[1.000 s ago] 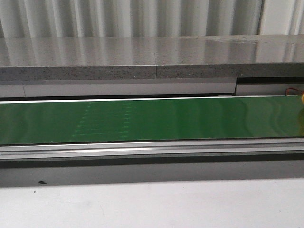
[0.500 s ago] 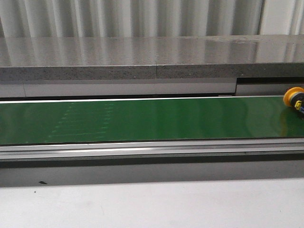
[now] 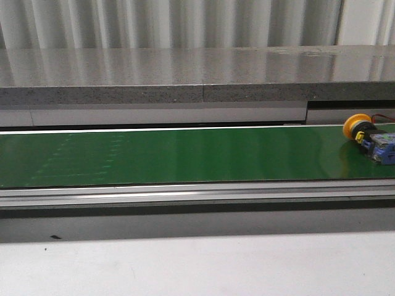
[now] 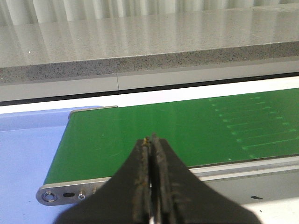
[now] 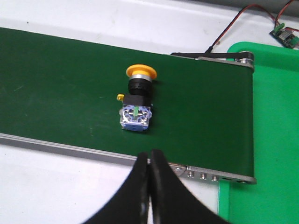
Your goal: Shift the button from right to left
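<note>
Front view: the button (image 3: 368, 139) is lying on its side at the right end of the green belt (image 3: 185, 154), yellow cap toward the belt's far edge; neither arm is showing here.

Left wrist view: the left fingers (image 4: 152, 140) are pressed together, holding nothing, hovering over the belt's left end.

Right wrist view: the right fingers (image 5: 149, 156) are likewise closed and empty, held well above the belt, clear of the button. They are done with the button and backing away, while the belt carries it left.
</note>
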Robot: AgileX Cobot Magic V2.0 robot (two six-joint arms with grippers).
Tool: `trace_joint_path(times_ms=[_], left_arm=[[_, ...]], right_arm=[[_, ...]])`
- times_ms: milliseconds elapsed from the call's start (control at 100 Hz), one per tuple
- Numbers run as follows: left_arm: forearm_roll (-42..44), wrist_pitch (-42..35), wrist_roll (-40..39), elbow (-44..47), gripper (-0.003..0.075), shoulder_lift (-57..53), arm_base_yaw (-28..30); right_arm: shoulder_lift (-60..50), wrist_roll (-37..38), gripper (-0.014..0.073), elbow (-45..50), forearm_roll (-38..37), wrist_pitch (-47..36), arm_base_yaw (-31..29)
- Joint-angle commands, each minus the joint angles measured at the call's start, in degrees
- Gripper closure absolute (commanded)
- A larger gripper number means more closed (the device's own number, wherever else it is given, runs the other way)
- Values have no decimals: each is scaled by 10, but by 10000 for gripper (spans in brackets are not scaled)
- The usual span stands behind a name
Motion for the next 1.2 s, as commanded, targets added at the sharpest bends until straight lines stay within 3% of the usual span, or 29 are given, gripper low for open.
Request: trace_joint_path(times_ms=[0, 590, 850, 1050, 1190], left_arm=[[-2, -45, -4, 23, 741, -17, -2], [-2, -46, -4, 23, 741, -17, -2], [-2, -52, -4, 23, 741, -17, -2], [2, -145, -4, 17, 741, -16, -2], [14, -94, -4, -32, 741, 11, -2]], right_arm=[[-59, -8, 660, 23, -7, -62, 1], [-367, -8, 660, 201, -7, -94, 1], [-396, -8, 660, 206, -7, -107, 1], [-396, -8, 660, 206, -7, -107, 1], [-396, -8, 660, 206, -7, -107, 1]])
